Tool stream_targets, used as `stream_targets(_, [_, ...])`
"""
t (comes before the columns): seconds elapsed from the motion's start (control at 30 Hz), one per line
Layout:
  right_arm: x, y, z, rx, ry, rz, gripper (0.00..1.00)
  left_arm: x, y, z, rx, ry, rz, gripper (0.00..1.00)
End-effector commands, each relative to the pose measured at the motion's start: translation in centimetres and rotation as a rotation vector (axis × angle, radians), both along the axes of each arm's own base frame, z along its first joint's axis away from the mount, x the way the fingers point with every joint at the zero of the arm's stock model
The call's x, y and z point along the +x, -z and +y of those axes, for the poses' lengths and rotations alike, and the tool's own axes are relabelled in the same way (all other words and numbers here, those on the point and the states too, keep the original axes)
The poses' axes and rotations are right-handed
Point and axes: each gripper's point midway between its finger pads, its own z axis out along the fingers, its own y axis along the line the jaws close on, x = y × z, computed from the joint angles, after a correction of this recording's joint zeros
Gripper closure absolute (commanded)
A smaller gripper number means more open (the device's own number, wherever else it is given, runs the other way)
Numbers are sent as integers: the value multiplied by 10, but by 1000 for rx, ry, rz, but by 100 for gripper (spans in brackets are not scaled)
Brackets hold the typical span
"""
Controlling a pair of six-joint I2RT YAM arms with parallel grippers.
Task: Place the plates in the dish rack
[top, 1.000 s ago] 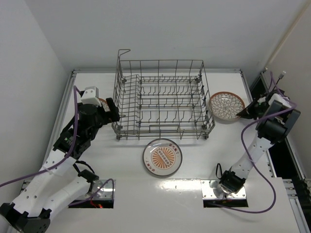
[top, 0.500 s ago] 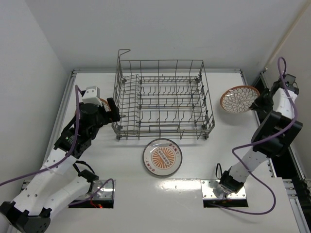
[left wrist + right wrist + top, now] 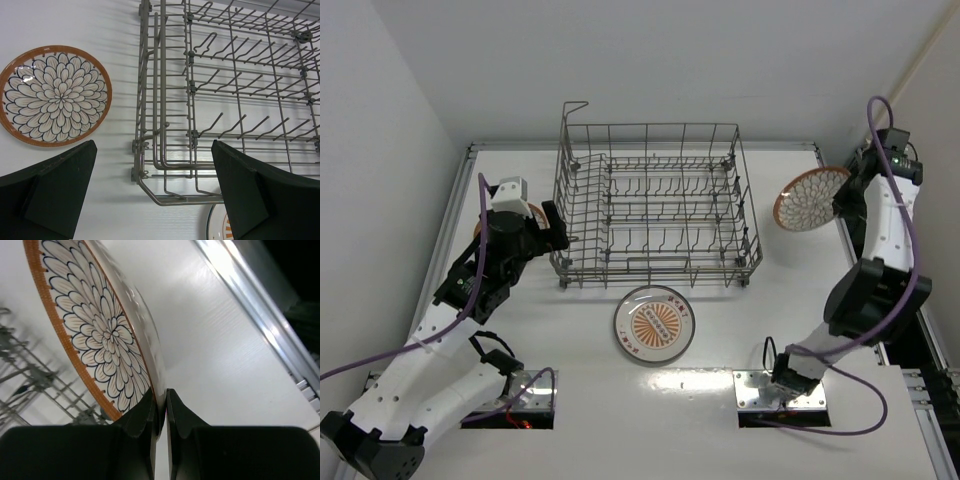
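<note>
The right gripper is clamping its jaws tight on the rim of a petal-patterned plate. It is holding the plate tilted in the air just off the right end of the dish rack, near the right edge of the table. The left gripper is hanging spread wide and gripping nothing beside the rack's left end. A second petal plate is lying flat just beside it. The sunburst plate is lying in front of the rack. All three plates are sitting outside the rack, with open tabletop running along its front.
</note>
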Motion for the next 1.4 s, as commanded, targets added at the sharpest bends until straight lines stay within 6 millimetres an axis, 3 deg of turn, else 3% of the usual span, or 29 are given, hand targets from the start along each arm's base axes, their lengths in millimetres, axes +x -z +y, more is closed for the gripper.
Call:
stream_targets(0.0, [14, -114, 6, -171, 49, -319, 100, 2, -23, -4, -20, 12, -58, 0])
stream_targets(0.07, [10, -122, 15, -185, 34, -348, 100, 2, -23, -4, -20, 12, -58, 0])
stream_targets(0.13, [10, -114, 21, -184, 21, -335, 100, 2, -23, -4, -20, 12, -58, 0])
stream_targets(0.17, [6, -123, 25, -209, 7, -360, 100, 2, -23, -4, -20, 12, -58, 0])
stream_targets(0.23, [0, -121, 30, -235, 8, -357, 100, 2, -23, -4, -20, 12, -58, 0])
stream_targets(0.4, [-13, -144, 43, -307, 2, -435, 100, 1, -21, -3, -16, 12, -50, 0])
stream_targets(0.47, [-22, -165, 51, -334, -1, -496, 100, 1, -21, -3, -16, 12, -50, 0])
stream_targets(0.7, [-29, -182, 83, -345, -93, -574, 100, 1, -21, -3, -16, 12, -50, 0])
stream_targets(0.9, [-27, -160, 97, -362, -123, -533, 100, 3, -19, -2, -9, 3, -43, 0])
stream_targets(1.07, [-18, -139, 122, -370, -191, -493, 100, 3, -19, -2, -9, 3, -43, 0])
stream_targets(1.37, [-7, -133, 150, -459, -208, -459, 100, 2, -17, 0, -11, -9, -36, 0])
